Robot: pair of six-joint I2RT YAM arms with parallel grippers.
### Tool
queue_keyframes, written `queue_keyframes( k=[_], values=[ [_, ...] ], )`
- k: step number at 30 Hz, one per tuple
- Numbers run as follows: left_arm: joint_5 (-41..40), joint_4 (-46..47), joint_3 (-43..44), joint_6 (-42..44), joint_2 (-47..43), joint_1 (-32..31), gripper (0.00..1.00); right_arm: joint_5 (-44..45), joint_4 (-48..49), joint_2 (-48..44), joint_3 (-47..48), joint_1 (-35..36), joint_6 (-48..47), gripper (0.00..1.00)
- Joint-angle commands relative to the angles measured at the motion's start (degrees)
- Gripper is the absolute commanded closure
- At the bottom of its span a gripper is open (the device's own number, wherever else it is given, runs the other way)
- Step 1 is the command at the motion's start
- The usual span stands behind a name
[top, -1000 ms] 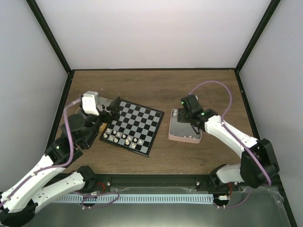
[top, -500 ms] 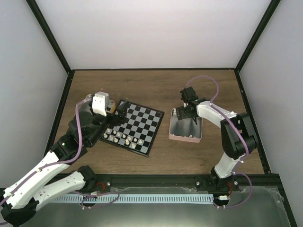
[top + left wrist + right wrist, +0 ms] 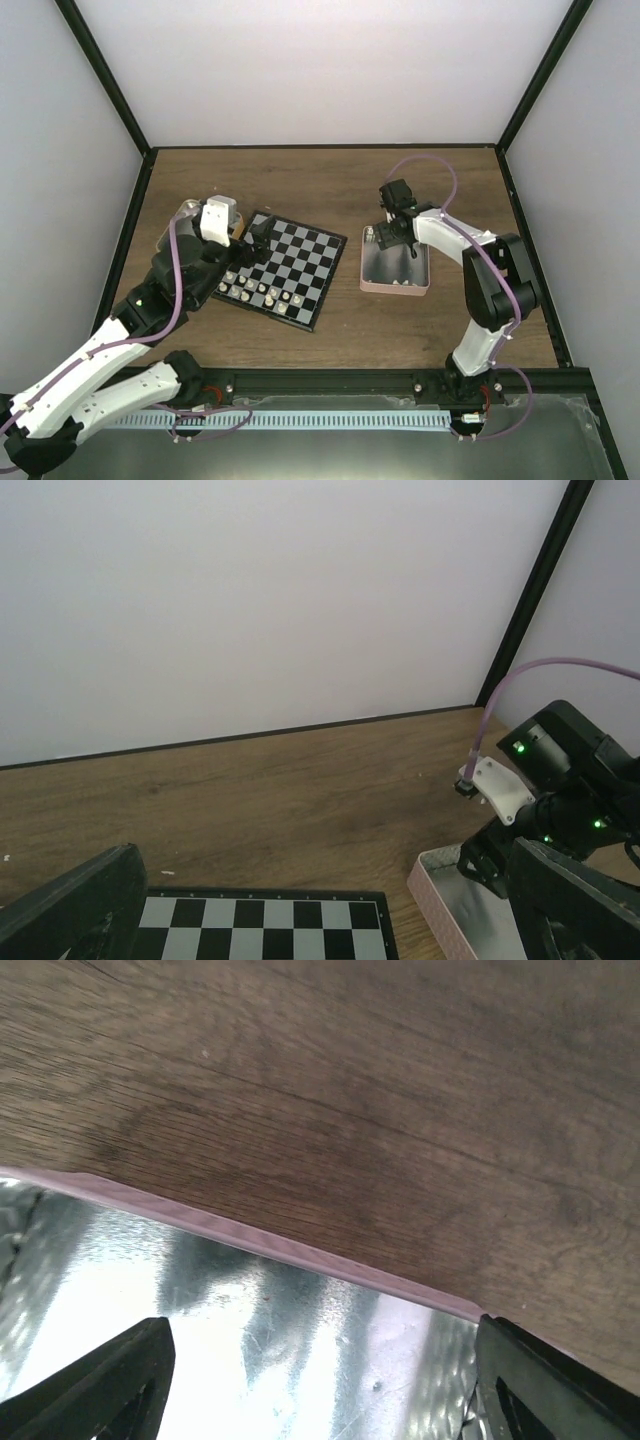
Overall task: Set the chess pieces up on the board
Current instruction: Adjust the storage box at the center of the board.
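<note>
The board [image 3: 290, 262] lies left of centre, black and pale grey. Several cream-white chess pieces [image 3: 258, 291] stand in the rows along its near-left edge. My left gripper [image 3: 256, 238] hovers over the board's far-left corner, open and empty. In the left wrist view its fingers [image 3: 75, 908] frame the board's far edge [image 3: 265, 922] with the left gripper [image 3: 322, 880] holding nothing. My right gripper [image 3: 395, 240] hangs open over the far end of the pink-walled tin [image 3: 400, 286]. In the right wrist view the right gripper [image 3: 322, 1345] spans bare metal floor.
The tin's pink rim [image 3: 250, 1238] runs across the right wrist view with brown table beyond. The same tin [image 3: 438, 900] and the right arm [image 3: 560, 770] show in the left wrist view. Another tin [image 3: 183, 212] peeks out behind the left arm. Dark frame posts stand at the corners.
The right gripper has opened wider and its arm has folded up, staying over the tin's far end. The left gripper has moved right over the board's far-left corner.
</note>
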Motion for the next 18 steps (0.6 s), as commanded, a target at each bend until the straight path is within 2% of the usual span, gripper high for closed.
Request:
queue_keyframes(
  k=[1,6,13,18],
  values=[
    [0.14,0.47,-0.33,0.42,0.08,0.2,0.0,-2.59,2.5,-4.26,0.71,-0.16,-2.69,0.18],
    [0.59,0.59,-0.22,0.51,0.62,0.23,0.0,-0.71,5.16,-2.97,0.09,-0.22,-5.98,0.18],
    [0.99,0.67,-0.06,0.59,1.16,0.21,0.0,-4.7,3.2,1.07,1.3,-0.24,-8.45,0.16],
    [1.08,0.76,-0.11,0.6,1.34,0.18,0.0,-6.33,1.81,3.67,2.67,-0.38,-7.94,0.2]
  ],
)
